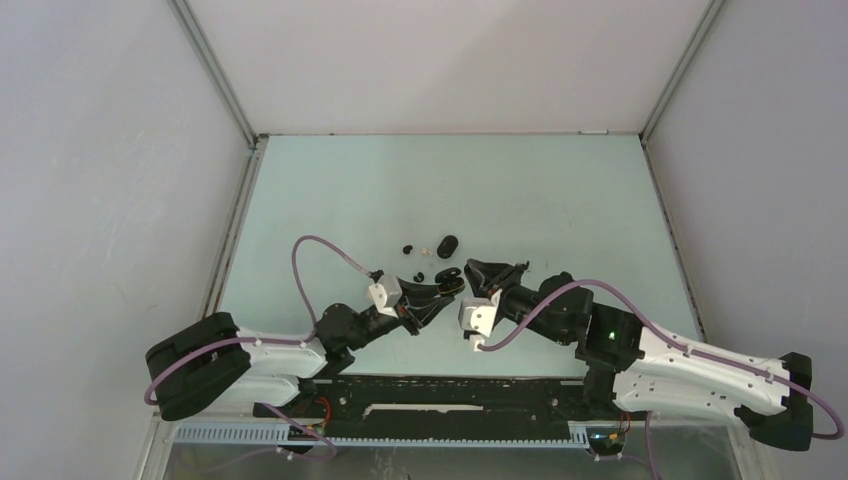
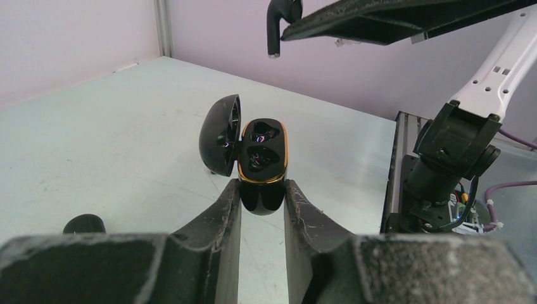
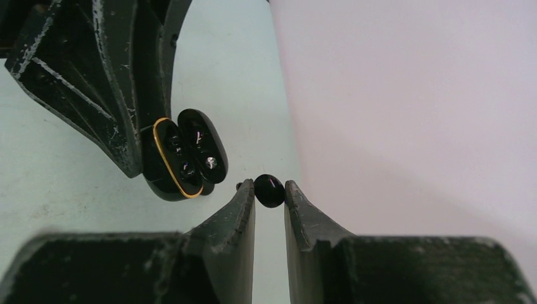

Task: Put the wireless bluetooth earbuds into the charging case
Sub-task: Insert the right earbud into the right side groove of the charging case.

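An open black charging case with a gold rim is held off the table, its lid swung out to the left and both sockets empty. My left gripper is shut on the case's lower body. My right gripper is shut on a black earbud; in the left wrist view this earbud hangs stem-down above and a little right of the case. In the top view the two grippers meet at mid-table, the left gripper beside the right gripper. The case sits just left of my right fingertips.
A closed black case lies behind the grippers, with a black bud and a whitish bud to its left. Another black bud lies by the left gripper. The arms' base rail runs along the near edge.
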Available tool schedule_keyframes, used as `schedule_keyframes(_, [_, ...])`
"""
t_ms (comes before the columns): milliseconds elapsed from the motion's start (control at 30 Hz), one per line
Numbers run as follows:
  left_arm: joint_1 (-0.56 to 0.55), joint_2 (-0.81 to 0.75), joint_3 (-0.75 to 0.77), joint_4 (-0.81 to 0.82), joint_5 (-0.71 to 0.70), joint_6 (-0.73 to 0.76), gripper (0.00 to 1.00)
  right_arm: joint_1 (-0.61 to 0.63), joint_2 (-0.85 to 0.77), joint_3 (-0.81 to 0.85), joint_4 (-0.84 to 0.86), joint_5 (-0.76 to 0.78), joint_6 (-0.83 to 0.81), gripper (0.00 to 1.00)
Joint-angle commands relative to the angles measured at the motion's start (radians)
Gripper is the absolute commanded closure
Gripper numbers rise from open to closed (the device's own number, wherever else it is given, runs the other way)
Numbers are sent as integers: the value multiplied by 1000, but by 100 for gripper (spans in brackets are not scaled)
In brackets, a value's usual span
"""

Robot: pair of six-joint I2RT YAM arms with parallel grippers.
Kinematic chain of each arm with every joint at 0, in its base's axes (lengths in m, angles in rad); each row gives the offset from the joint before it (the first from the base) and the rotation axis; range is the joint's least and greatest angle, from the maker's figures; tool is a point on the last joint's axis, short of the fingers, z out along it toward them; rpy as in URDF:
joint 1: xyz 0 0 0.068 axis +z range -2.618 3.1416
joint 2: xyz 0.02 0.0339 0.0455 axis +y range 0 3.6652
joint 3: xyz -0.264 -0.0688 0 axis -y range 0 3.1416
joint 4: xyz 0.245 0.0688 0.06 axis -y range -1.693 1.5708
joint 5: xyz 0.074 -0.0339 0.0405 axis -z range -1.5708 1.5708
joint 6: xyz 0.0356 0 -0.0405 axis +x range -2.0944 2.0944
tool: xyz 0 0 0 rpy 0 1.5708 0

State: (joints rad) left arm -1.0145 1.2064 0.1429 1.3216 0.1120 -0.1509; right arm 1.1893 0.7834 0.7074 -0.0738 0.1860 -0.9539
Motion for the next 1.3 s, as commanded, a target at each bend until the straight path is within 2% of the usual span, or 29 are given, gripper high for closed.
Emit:
schedule_keyframes(0, [-7,-17,8,31,14,33,100,11,11,12,-6,-31,-7,100])
schedule_keyframes(1267, [-7,-36,1,30,38,40,100,28,76,11,-94,-42,-65,100])
